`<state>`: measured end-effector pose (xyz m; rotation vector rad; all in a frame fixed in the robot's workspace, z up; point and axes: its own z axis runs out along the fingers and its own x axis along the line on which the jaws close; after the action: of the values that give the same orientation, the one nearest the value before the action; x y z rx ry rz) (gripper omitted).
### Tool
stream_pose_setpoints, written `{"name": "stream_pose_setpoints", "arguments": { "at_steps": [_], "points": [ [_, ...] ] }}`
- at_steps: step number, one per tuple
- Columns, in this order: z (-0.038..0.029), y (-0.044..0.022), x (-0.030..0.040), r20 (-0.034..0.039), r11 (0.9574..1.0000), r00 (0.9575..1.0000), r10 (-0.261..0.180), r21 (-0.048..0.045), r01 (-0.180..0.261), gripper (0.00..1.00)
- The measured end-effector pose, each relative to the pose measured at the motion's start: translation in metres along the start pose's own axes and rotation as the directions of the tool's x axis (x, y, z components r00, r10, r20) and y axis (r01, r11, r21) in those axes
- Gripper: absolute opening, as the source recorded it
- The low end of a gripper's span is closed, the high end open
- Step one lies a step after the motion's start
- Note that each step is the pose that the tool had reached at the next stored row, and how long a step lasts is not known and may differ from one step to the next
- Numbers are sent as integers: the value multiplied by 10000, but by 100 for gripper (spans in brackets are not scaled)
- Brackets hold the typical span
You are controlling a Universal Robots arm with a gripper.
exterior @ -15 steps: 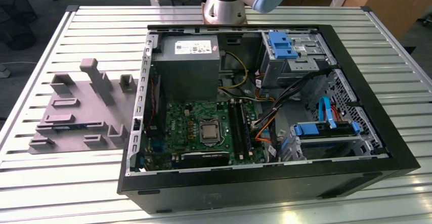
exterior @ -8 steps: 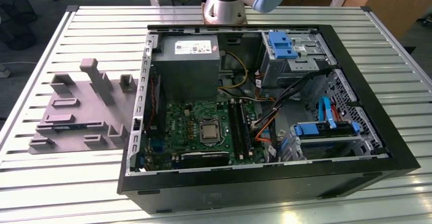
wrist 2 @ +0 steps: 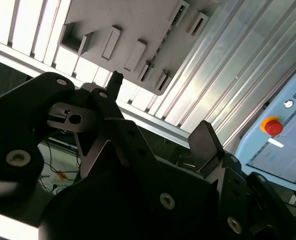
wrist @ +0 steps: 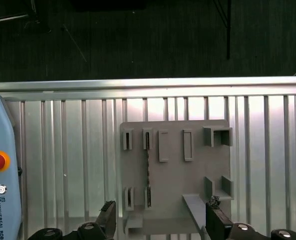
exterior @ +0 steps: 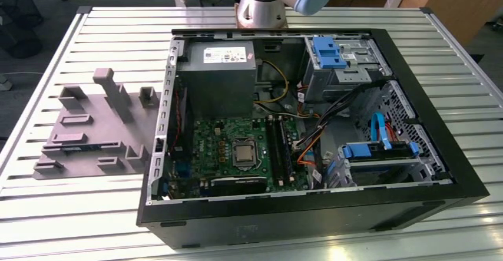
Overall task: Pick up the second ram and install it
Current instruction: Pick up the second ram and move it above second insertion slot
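End effector (wrist: 160,226) hangs high over the grey holder plate (wrist: 175,180) on the slatted tabletop (wrist: 63,150), fingers spread wide, nothing between them. The second ram (wrist: 148,167) stands on edge in its holder slots, well apart from the fingers. My read: centre the gap over the stick's mid-length, fingers square across its thin faces, then come straight down, because a skewed grip could jam it in the slots. The open computer case (exterior: 314,214) sits just beside the plate
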<state>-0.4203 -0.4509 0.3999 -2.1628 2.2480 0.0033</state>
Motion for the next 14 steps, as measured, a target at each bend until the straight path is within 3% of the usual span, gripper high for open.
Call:
{"name": "stream_pose_setpoints", "arguments": {
  "at_steps": [5, 6, 9, 12, 14],
  "points": [
    [9, 0, 0, 3, 10000, 10000, 0, 0, 0, 81],
    [11, 0, 0, 3, 10000, 10000, 0, 0, 0, 87],
    [17, 0, 0, 5, 10000, 10000, 0, 0, 0, 88],
    [23, 0, 0, 6, 10000, 10000, 1, 1, -1, 98],
    [26, 0, 0, 7, 10000, 10000, 0, 0, 0, 99]
  ]
}}
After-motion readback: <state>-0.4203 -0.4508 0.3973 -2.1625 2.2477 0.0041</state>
